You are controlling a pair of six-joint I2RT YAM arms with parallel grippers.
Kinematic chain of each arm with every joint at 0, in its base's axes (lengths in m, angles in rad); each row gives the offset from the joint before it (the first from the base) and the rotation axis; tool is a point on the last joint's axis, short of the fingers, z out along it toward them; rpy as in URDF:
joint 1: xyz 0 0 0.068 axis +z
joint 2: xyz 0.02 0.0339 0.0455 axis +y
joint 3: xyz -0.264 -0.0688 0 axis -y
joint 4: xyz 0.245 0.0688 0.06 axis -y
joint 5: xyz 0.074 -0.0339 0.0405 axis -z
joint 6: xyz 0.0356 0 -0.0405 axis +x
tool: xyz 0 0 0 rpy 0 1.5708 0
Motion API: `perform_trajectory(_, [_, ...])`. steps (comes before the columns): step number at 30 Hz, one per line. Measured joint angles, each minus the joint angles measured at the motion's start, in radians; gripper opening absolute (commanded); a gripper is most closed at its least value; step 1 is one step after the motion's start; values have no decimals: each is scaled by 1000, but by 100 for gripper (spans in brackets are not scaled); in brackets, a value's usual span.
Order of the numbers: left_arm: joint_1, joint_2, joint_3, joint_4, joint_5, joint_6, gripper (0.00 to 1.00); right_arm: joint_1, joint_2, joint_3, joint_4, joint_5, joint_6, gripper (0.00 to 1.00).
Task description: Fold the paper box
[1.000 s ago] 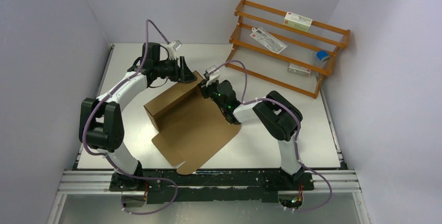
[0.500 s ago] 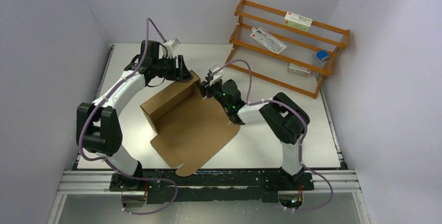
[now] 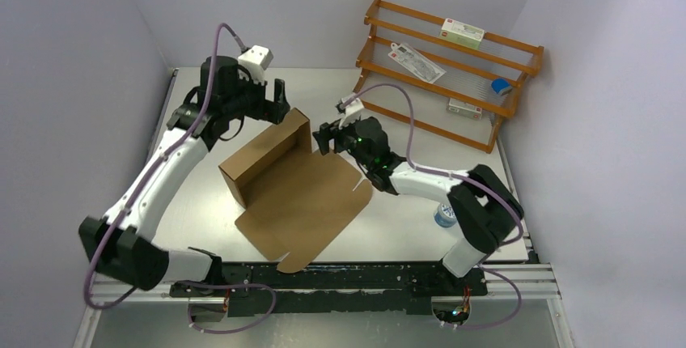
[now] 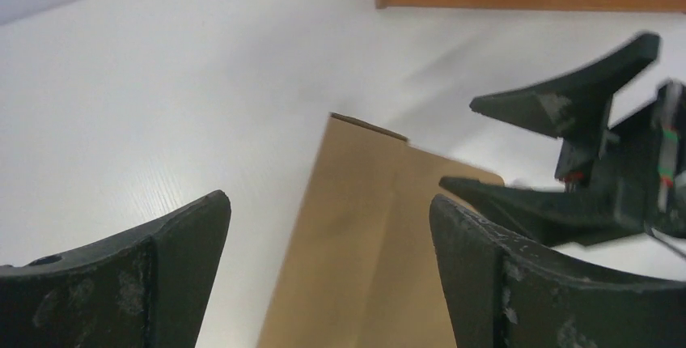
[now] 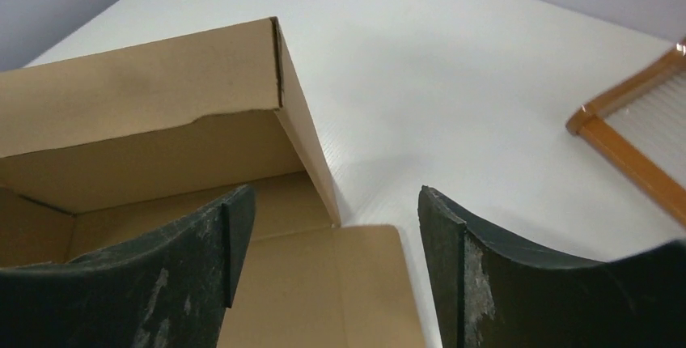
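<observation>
Brown corrugated cardboard makes up the box (image 3: 301,196), which lies near the middle of the white surface (image 3: 404,236), only partly folded. One long wall stands upright along its 10 o'clock side, and the rest of the sheet lies flat, reaching toward 5 o'clock, with a rounded tab at the near edge. The left arm (image 3: 174,162) reaches in from 8 o'clock. The left jaws are spread wide and hang at 11 o'clock of the box, near the far end of the standing wall and holding nothing. From the left wrist the cardboard (image 4: 364,235) shows below and between the two dark fingers (image 4: 121,283), with the bare surface (image 4: 162,81) around it. The right arm (image 3: 421,178) comes in from 4 o'clock. The right jaws are also spread and empty, just beside the wall's far corner at 1 o'clock of the box, and I cannot tell whether they touch it. The right wrist view shows that corner (image 5: 146,97) and the flat panel below it between the parted fingers (image 5: 162,283). An orange wooden rack (image 3: 421,124) leans at 1 o'clock of the surface, holding small white cartons (image 3: 463,34). A small round blue-and-white tin (image 3: 442,215) sits at 4 o'clock, close by the right arm's elbow.
</observation>
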Motion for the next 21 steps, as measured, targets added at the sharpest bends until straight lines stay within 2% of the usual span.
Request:
perform_trajectory(3, [-47, -93, -39, 4, -34, 38, 98, -33, -89, -50, -64, -7, 64, 76])
perform_trajectory(6, [-50, -166, -101, 6, -34, 61, 98, -116, -215, -135, -137, -67, 141, 77])
perform_trajectory(8, [-48, -187, -132, 6, -32, 72, 98, -169, -278, -169, -185, -99, 185, 81])
perform_trajectory(10, [-48, -181, -143, 0, -32, 88, 91, -213, -347, -209, -240, -122, 227, 86])
perform_trajectory(13, [-59, -150, -143, -29, -52, 110, 92, -240, -457, -278, -322, -134, 280, 93])
perform_trajectory(17, [-139, -124, -143, -72, -130, 136, 94, -260, -586, -380, -428, -116, 342, 89])
perform_trajectory(21, [-227, -119, -143, -106, -197, 161, 95, -301, -620, -481, -467, -136, 396, 78])
